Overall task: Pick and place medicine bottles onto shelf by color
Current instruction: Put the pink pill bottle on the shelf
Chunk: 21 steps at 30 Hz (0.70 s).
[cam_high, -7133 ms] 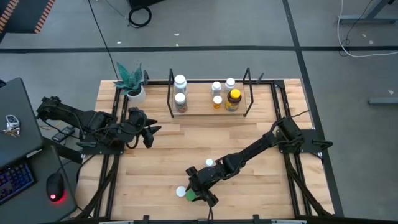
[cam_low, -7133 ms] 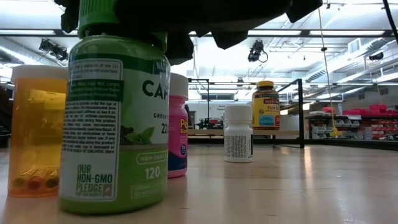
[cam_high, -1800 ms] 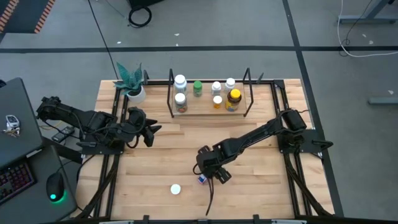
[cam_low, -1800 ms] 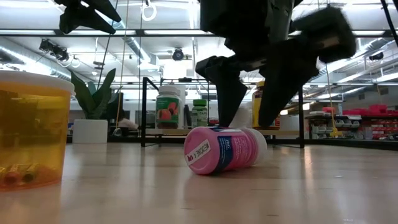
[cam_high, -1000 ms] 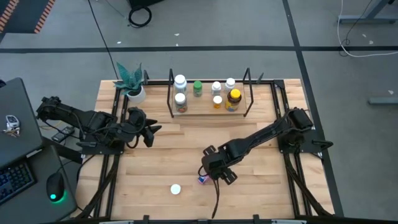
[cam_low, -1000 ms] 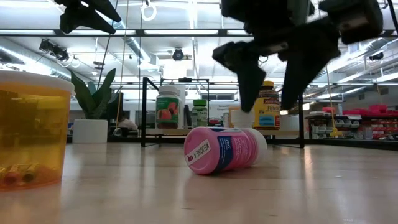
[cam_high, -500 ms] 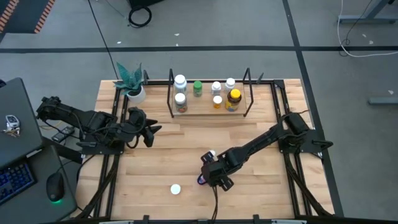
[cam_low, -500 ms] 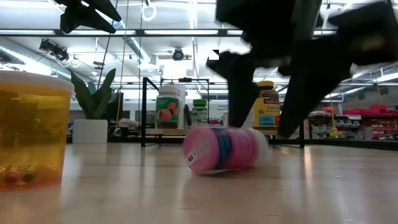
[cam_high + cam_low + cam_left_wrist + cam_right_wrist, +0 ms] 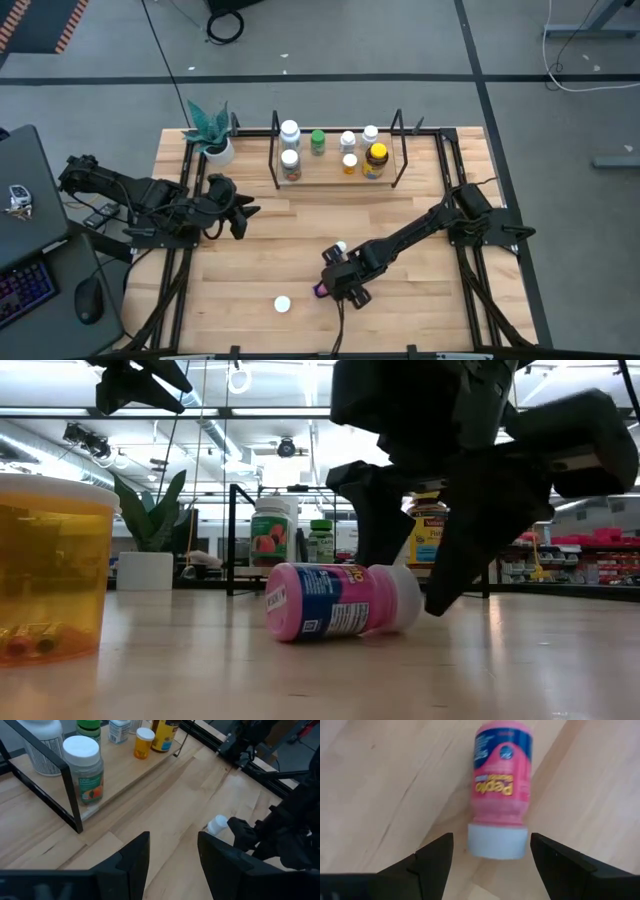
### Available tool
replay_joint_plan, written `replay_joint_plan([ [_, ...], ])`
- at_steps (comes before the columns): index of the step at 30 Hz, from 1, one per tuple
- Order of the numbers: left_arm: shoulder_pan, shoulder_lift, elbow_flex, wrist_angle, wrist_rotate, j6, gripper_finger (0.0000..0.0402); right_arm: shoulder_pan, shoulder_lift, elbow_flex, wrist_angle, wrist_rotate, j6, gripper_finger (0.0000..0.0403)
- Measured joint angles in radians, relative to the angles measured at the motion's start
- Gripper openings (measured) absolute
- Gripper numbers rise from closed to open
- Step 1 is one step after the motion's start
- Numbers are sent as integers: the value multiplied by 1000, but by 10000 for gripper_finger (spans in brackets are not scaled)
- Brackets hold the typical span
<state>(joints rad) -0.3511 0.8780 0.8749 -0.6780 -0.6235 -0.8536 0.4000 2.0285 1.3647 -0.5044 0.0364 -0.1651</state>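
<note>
While the small pink plastic bottle [image 9: 502, 785] is lying sideways near your right gripper [image 9: 490, 857], its open fingers are straddling the white cap [image 9: 497, 841]; it's light, round, rolling easily, so squeeze the middle.

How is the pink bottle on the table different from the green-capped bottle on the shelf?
The pink bottle lies on its side on the table; the green-capped bottle stands upright on the shelf. The pink bottle has a white cap, the other a green one. The pink bottle sits at the right gripper; no gripper is near the green-capped one.

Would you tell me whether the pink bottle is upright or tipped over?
Tipped over: the pink bottle lies on its side on the table, white cap pointing sideways.
</note>
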Motion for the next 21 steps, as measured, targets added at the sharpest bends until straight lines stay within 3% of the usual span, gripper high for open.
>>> replay_joint_plan([
  [10, 0, 0, 0, 0, 0, 1, 174, -3, 0, 0, 33, -3, 36, 268],
  [21, 0, 0, 0, 0, 0, 1, 174, -9, 0, -17, 40, -55, 42, 187],
])
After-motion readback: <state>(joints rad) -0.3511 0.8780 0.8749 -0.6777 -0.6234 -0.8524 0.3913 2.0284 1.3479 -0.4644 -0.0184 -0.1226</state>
